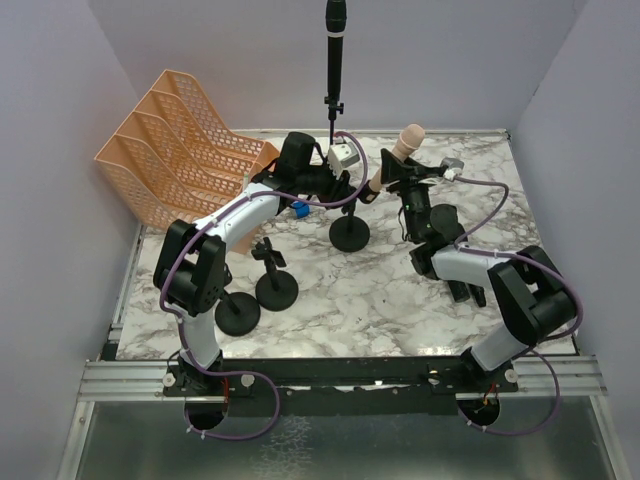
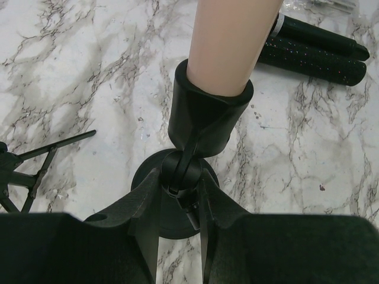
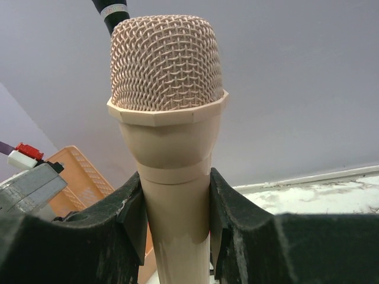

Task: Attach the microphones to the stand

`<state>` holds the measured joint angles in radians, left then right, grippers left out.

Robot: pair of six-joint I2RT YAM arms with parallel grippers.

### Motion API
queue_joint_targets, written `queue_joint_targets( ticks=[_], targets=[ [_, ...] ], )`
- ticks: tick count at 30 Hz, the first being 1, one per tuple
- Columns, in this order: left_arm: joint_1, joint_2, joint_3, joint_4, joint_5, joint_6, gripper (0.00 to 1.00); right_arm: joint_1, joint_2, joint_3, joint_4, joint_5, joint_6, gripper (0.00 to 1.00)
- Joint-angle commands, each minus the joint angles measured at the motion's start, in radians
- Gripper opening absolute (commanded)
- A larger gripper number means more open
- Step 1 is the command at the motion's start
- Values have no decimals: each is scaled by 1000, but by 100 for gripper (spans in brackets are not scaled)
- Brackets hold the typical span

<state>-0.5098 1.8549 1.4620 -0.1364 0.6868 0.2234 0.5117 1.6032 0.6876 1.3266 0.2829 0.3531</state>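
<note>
The right tool [image 3: 176,204] is clamped on the neck of the pink microphone [image 3: 167,89], just below its mesh head. The microphone's lower end sits in the black clip [image 2: 207,112] of a stand [image 1: 349,235] mid-table [image 2: 89,77]. The left tool [image 2: 177,204] grips that stand's joint under the clip. A black microphone [image 1: 335,22] stands upright on a tall stand [image 1: 331,105] behind. Two black microphones [image 2: 308,62] lie side by side on the table.

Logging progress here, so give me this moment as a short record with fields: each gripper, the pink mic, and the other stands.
left gripper: shut on stand neck, just under the clip
right gripper: shut on pink microphone, below its head
pink microphone: lower end seated in clip
rear stand: black microphone mounted
front stands: both empty
</note>
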Motion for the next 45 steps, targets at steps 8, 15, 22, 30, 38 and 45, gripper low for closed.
queue_joint_targets(
  ticks=[8, 15, 22, 30, 38, 45],
  targets=[
    [-18, 32, -32, 29, -45, -13, 0, 127, 234, -119, -335, -119, 4, 0],
    [-18, 31, -37, 29, -47, -12, 0, 129, 267, -125, -314, -110, 20, 0],
    [-18, 30, -37, 30, -49, -12, 0, 134, 280, -122, -302, -108, 18, 0],
    [-18, 31, -37, 30, -50, -12, 0, 134, 277, -110, -304, -98, -2, 1],
    [-18, 29, -37, 29, -56, -8, 0, 134, 251, -84, -322, -85, -27, 0],
    [-18, 26, -39, 30, -56, -7, 0, 134, 284, -82, -300, -91, -32, 0]
  ],
)
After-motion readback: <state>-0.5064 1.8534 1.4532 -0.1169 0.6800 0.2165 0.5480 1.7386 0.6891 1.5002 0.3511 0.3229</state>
